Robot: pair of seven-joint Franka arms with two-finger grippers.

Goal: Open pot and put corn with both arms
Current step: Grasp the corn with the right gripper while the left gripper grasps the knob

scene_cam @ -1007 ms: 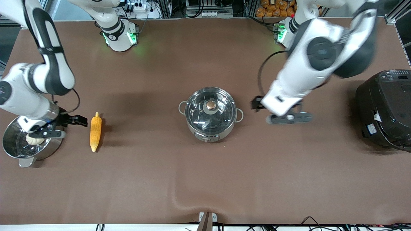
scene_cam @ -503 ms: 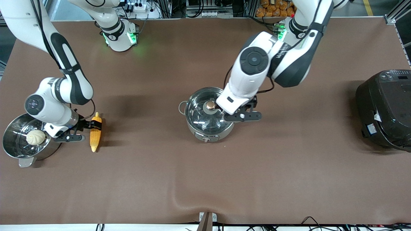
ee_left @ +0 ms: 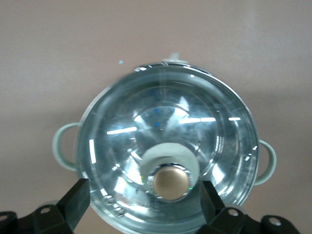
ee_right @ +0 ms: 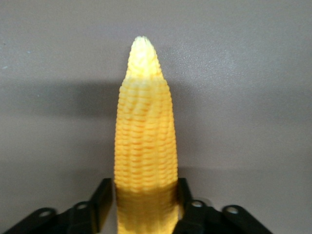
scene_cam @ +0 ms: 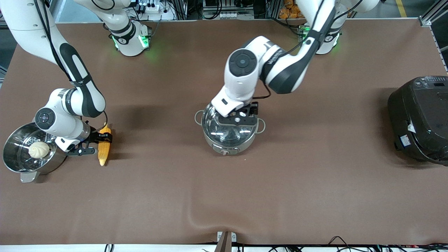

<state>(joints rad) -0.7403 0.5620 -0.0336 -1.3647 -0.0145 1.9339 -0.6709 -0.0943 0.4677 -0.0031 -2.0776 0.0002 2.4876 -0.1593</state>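
Right end effector (scene_cam: 99, 144) is low at the corn (scene_cam: 104, 148), toward the right arm's end of the desk (scene_cam: 224, 196). In the right wrist view its two fingers (ee_right: 103, 195) stand on both sides of the thick end of the corn (ee_right: 144, 151) and touch it, so it is grasping the cob, which lies on the desk with its pointed tip nearer to the front camera. Just beside the corn is a steel steamer pot (scene_cam: 14, 164) with a white bun (scene_cam: 38, 149) inside.

At the middle of the desk stands the pot (scene_cam: 229, 140) with its glass lid (ee_left: 165, 136) on. Left end effector (scene_cam: 237, 119) is over the lid, released: its fingers (ee_left: 73, 204) are wide apart on both sides of the copper knob (ee_left: 171, 182) and do not touch it.

Near the left arm's end of the desk is a large black cooker (scene_cam: 420, 119).
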